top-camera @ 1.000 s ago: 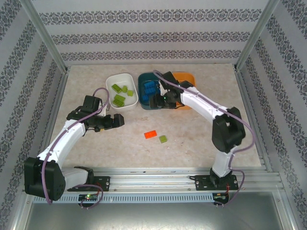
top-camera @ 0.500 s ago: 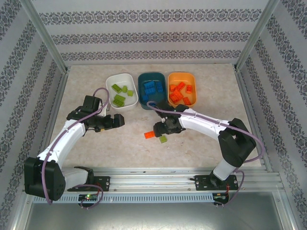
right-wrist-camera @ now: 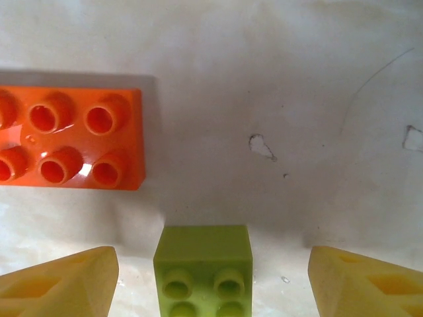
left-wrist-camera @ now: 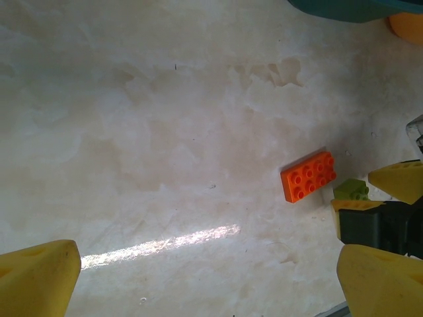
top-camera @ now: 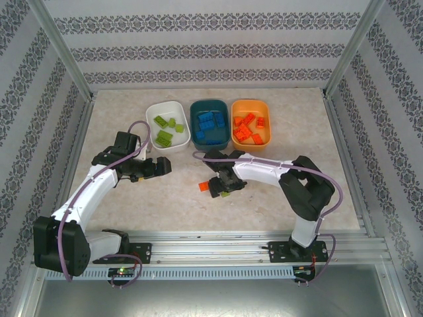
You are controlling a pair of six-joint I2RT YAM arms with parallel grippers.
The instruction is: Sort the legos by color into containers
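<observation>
Since the earlier frames, the right gripper (top-camera: 223,185) has been swung down from over the bowls to the two loose bricks at the middle of the top view. Its jaws are held wide open and nothing is gripped. In the right wrist view the lime green brick (right-wrist-camera: 203,267) is seen between them at the bottom centre, with clear gaps on both sides. The tips are close to the table (top-camera: 297,139), down level with the brick.

The brick is likely light, rigid and slick, so its two flat side walls should be pinched, not the studs. The orange brick (right-wrist-camera: 69,139) lies just beside it, to the upper left, and could be nudged as the jaws close. The left gripper (top-camera: 158,167), left of centre, is likewise open and empty. Bare table is left all round the pair.

Farther back, the white bowl (top-camera: 151,112), teal bowl (top-camera: 193,125) and orange bowl (top-camera: 251,101) are lined up side by side, loaded with green, blue and orange bricks respectively.
</observation>
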